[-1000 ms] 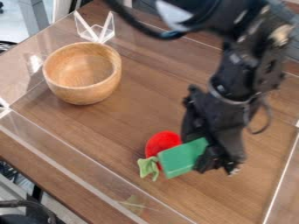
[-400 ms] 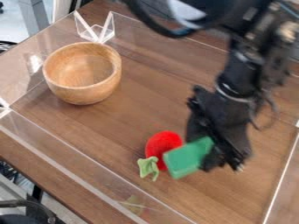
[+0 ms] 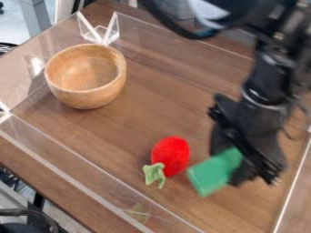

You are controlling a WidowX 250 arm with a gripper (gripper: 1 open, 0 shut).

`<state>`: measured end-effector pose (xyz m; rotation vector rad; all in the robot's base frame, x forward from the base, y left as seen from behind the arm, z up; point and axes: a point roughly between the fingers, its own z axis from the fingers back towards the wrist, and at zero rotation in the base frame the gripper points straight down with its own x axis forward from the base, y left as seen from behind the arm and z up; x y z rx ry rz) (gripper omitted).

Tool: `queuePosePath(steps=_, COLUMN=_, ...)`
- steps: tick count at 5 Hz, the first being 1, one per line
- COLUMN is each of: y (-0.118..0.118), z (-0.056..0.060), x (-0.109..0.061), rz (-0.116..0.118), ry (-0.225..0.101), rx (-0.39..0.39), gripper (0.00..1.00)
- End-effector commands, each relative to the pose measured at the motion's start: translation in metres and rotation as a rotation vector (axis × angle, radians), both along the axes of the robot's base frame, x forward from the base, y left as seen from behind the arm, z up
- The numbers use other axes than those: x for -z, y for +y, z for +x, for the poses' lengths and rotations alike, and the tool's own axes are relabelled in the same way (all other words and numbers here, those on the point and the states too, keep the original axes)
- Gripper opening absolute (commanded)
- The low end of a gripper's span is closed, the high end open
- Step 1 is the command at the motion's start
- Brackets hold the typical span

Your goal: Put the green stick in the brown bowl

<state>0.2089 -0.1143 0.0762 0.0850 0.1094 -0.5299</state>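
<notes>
The black arm came down from the upper right of the view, its wrist bent so that the gripper pointed almost straight down over the lower right part of the table. Its dark fingers stood partly apart and were closed on the stick, gripping it at its right end. The stick looked like a bright green, flat-sided block, tilted with its left end lower, its edges a little blurred. It sat just right of the strawberry, a red toy with a pale green leafy stem lying on the wood; whether the two touched could not be told. The stick's underside seemed close to the tabletop, but contact could not be judged. The bowl, round, light wood with visible grain, stood well apart at the upper left, empty, near the clear wall edging the table.
</notes>
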Motion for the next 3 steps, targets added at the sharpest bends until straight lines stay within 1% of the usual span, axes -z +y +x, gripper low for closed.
queuePosePath(steps=1, y=0.015, z=0.014, x=-0.022, rz=-0.025, ry=-0.046, rx=-0.072, gripper=0.00)
queuePosePath(steps=2, y=0.027, z=0.019, x=-0.034, rz=-0.033, ry=-0.058, rx=-0.122, gripper=0.00)
queuePosePath(steps=3, y=0.036, z=0.015, x=-0.034, rz=-0.035, ry=-0.065, rx=-0.137, gripper=0.00)
